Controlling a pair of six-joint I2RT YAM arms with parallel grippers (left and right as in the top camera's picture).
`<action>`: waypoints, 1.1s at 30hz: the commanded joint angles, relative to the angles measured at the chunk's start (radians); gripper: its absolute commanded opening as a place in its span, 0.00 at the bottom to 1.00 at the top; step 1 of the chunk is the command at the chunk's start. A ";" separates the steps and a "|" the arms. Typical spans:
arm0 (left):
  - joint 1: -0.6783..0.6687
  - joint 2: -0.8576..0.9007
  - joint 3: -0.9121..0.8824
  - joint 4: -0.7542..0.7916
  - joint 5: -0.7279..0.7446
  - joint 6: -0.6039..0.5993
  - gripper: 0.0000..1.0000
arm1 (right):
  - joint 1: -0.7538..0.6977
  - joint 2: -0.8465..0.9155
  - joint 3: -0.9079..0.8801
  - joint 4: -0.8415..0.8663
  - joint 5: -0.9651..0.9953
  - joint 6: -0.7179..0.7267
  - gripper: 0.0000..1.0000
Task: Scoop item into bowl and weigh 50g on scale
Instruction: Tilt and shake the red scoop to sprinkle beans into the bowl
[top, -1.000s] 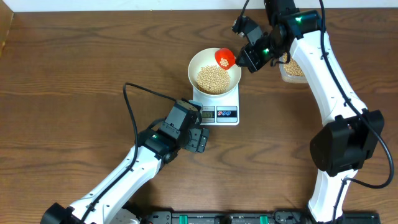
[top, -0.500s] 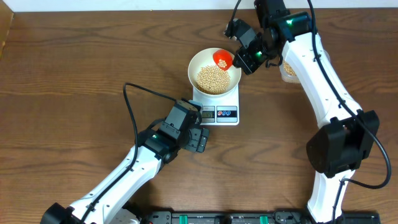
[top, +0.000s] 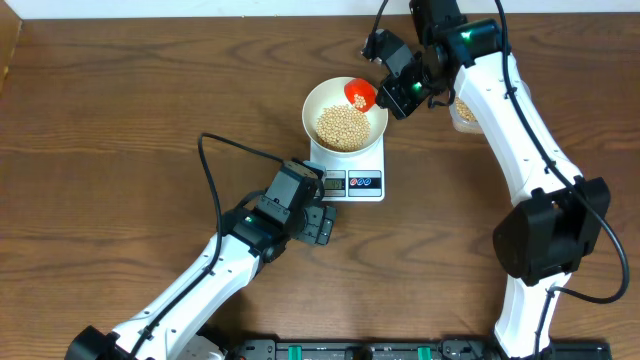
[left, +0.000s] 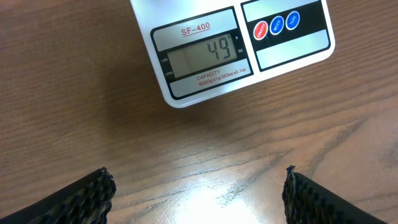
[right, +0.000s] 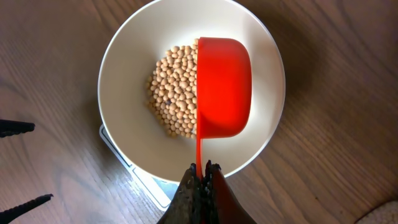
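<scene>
The white bowl (top: 318, 100) stands on the white scale (top: 350, 183) and holds a heap of pale beans (top: 340, 127). My right gripper (top: 388, 97) is shut on the thin handle of a red scoop (top: 359, 93), which hangs over the bowl's far right side. In the right wrist view the scoop (right: 224, 87) is rolled on its side beside the beans (right: 171, 93), above the bowl (right: 124, 74), with the right gripper (right: 202, 171) pinching the handle. My left gripper (top: 320, 226) stands open over bare wood just in front of the scale (left: 186, 93), whose display reads 49. The left gripper (left: 199, 199) holds nothing.
A clear tub of beans (top: 468, 112) sits right of the bowl, partly hidden behind the right arm. A black cable (top: 215, 150) loops over the table left of the scale. Dark wood surrounds everything.
The right gripper has carried the red scoop a little left and toward the front over the bowl, then stayed still. The left arm has not moved.
</scene>
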 joint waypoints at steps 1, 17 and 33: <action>0.004 -0.012 -0.002 -0.003 -0.005 0.010 0.89 | -0.002 -0.033 0.026 0.005 -0.045 0.010 0.01; 0.004 -0.012 -0.002 -0.003 -0.005 0.010 0.89 | -0.103 -0.033 0.026 -0.009 -0.254 0.047 0.01; 0.004 -0.012 -0.002 -0.003 -0.005 0.010 0.89 | -0.124 -0.033 0.026 -0.014 -0.269 0.055 0.01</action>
